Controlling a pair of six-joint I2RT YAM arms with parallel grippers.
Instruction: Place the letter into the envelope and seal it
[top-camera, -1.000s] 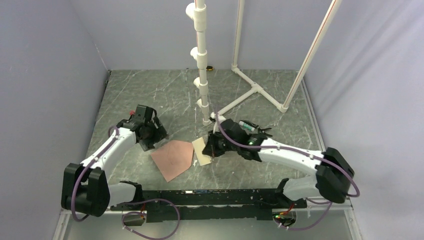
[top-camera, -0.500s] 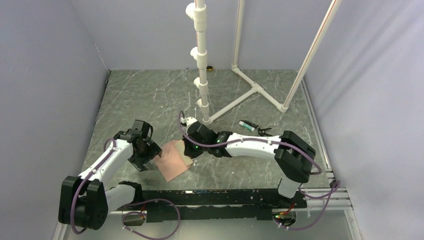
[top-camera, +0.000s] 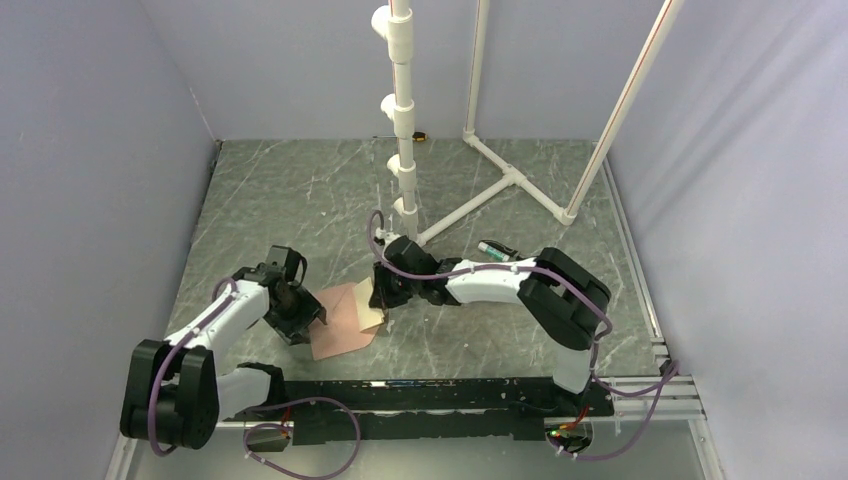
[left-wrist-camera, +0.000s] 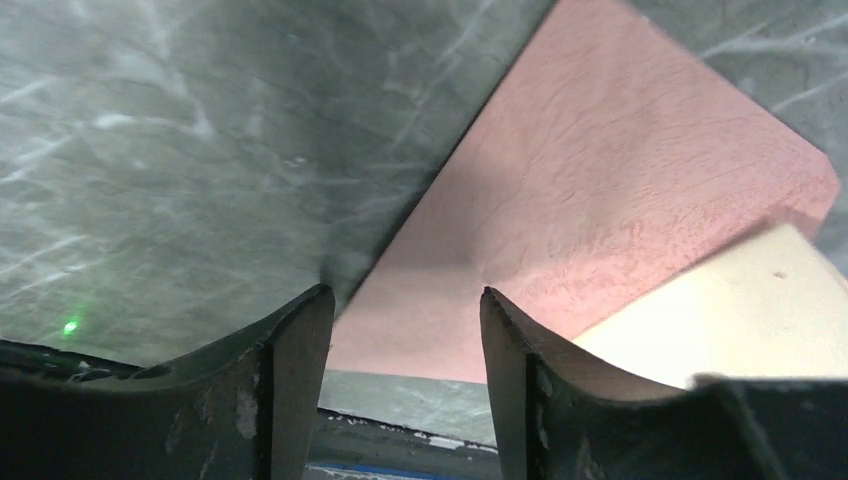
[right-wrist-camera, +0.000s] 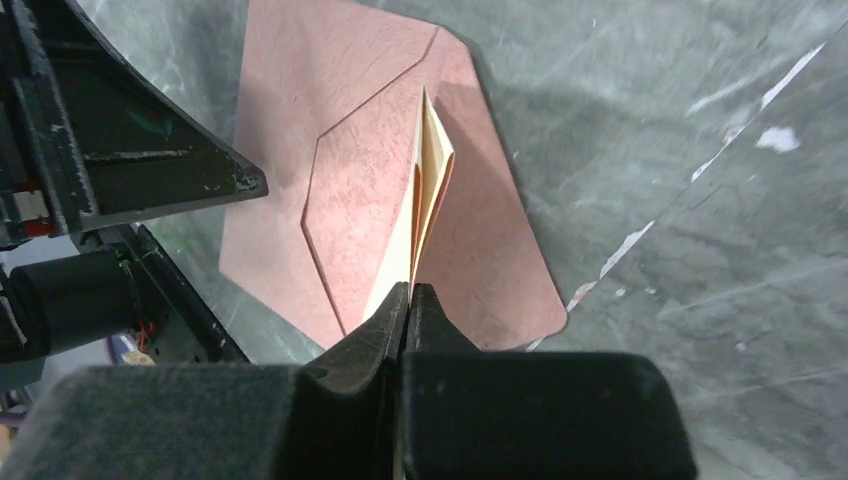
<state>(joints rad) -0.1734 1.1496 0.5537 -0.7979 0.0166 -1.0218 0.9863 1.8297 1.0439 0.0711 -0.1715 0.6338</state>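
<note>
Honestly, right jaws clamp the letter (right-wrist-camera: 428, 190) edge-on over the envelope (right-wrist-camera: 300, 90); left jaws, spread, should pin the edge between them before sliding.

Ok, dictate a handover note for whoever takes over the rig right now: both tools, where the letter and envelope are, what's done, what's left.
Left tool: open, poised at the edge of the envelope, gripping nothing.
Right tool: shut on the folded letter, holding it edge-on over the envelope.
Envelope: flat on the table between the two arms.
Done: letter picked up and brought to the envelope.
Left: slide the letter inside, fold the flap, seal it.
</note>
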